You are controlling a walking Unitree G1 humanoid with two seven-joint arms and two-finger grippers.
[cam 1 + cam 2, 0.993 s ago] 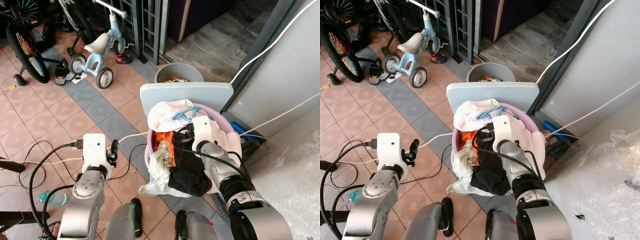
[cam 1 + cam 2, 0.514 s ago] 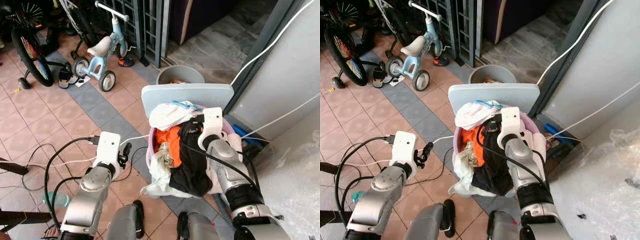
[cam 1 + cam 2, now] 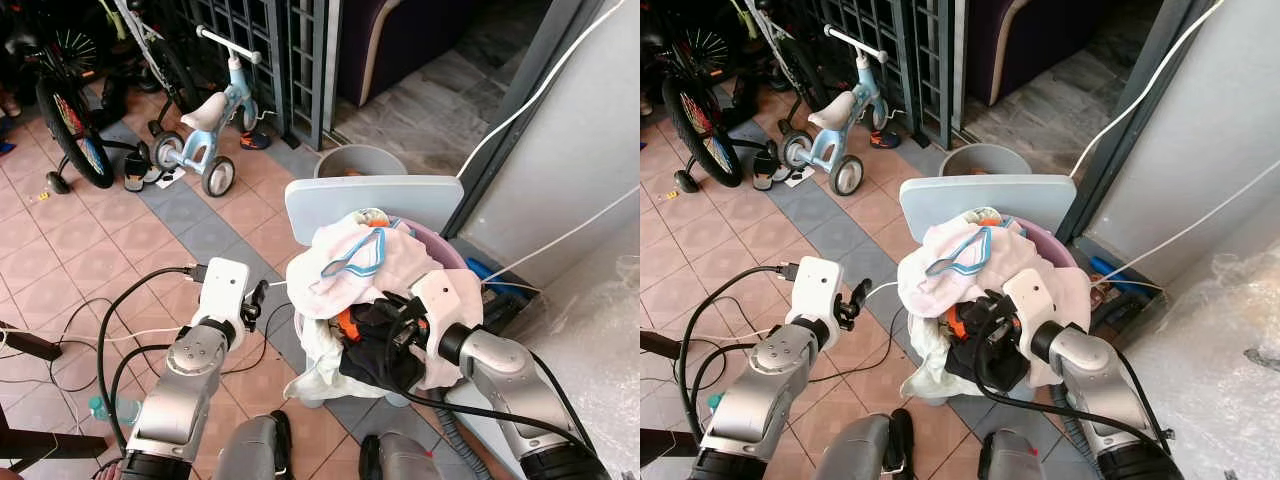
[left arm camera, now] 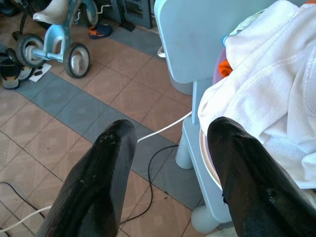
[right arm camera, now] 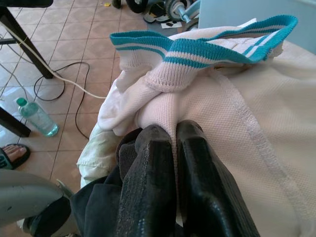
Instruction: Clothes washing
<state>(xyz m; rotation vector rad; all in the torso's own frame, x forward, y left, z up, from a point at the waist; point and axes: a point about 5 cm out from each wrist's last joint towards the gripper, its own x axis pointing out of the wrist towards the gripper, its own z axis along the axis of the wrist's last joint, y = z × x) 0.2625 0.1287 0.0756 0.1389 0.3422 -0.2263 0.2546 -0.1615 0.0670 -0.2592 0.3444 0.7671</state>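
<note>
The right gripper, jaws clenched on the white shirt, sits at its 6 o'clock, nearer than the released left gripper.

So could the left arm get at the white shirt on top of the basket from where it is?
Probably yes. The left gripper hangs open beside the purple basket, with only floor and cables between it and the white shirt. The right gripper is pinched shut on that shirt's near fold.
</note>
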